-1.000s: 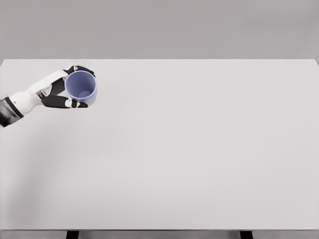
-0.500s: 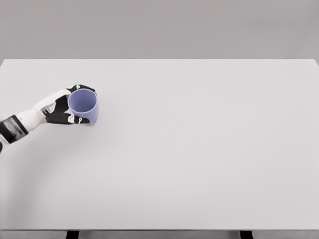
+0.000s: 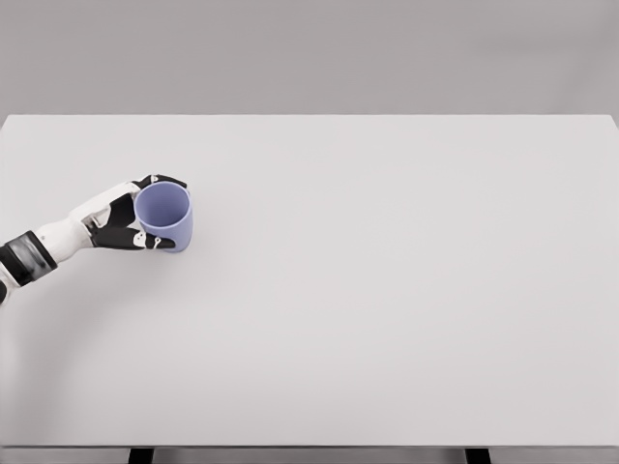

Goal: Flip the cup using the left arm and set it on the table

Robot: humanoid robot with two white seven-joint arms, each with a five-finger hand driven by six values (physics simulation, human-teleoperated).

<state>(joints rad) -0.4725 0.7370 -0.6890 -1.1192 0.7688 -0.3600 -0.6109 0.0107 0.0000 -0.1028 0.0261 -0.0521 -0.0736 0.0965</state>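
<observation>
Lavender-blue cup (image 3: 164, 215) is seen in the left part of the frame, a bit above mid-height, upright with its open mouth facing up and slightly toward the camera. Inner wall and bottom are visible through the rim; no handle can be made out. Its base appears to sit on the white table (image 3: 387, 290), though actual contact cannot be confirmed from this angle. Cup is gripped by the left hand (image 3: 124, 220), whose fingers are curled around the body from the left side: dark fingers (image 3: 161, 243) are wrapped under the near lower edge, and another dark digit (image 3: 162, 180) is hooked over the far rim. White forearm with a dark wrist band is entered from the left edge of the frame, angled up and to the right toward the cup. Cup is kept well apart from the table's far edge and left edge. Table fills most of the view; plain grey wall (image 3: 309, 53) is seen across the top. Two dark table legs (image 3: 141, 455) are visible at the bottom edge.
</observation>
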